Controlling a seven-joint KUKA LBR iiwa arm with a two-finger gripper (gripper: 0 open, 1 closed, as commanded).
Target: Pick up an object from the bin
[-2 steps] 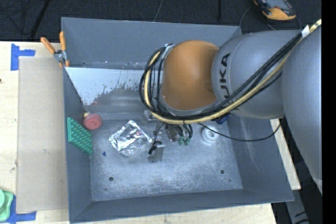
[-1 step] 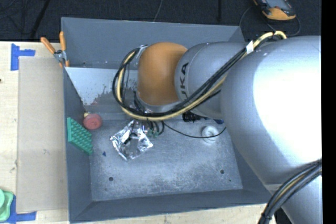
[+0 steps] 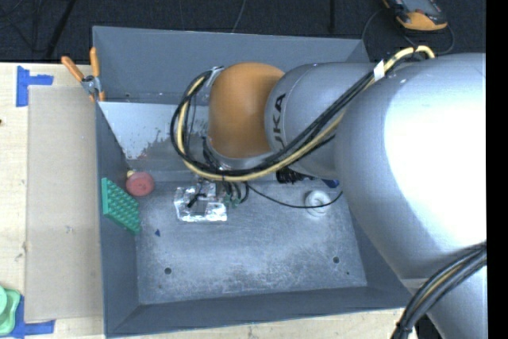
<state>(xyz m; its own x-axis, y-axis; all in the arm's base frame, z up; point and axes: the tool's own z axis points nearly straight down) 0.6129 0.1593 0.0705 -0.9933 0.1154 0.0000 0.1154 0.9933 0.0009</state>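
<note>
Gripper (image 3: pixel 201 205): low over the bin (image 3: pixel 254 270) floor; open or clenched, cannot be told.
Red round piece (image 3: pixel 140 185): near gripper's left.
Green studded block (image 3: pixel 119 205): farther left of gripper.

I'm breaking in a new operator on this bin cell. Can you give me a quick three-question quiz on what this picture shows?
1. True or false: in the camera view, the red round thing lies to the right of the gripper.
2. Which thing lies against the left wall of the bin? A) green studded block B) yellow ball C) blue cup
3. Fill in: the pale round thing lies on the gripper's ____ side in the view.

Key: 1 false; 2 A; 3 right.
</note>
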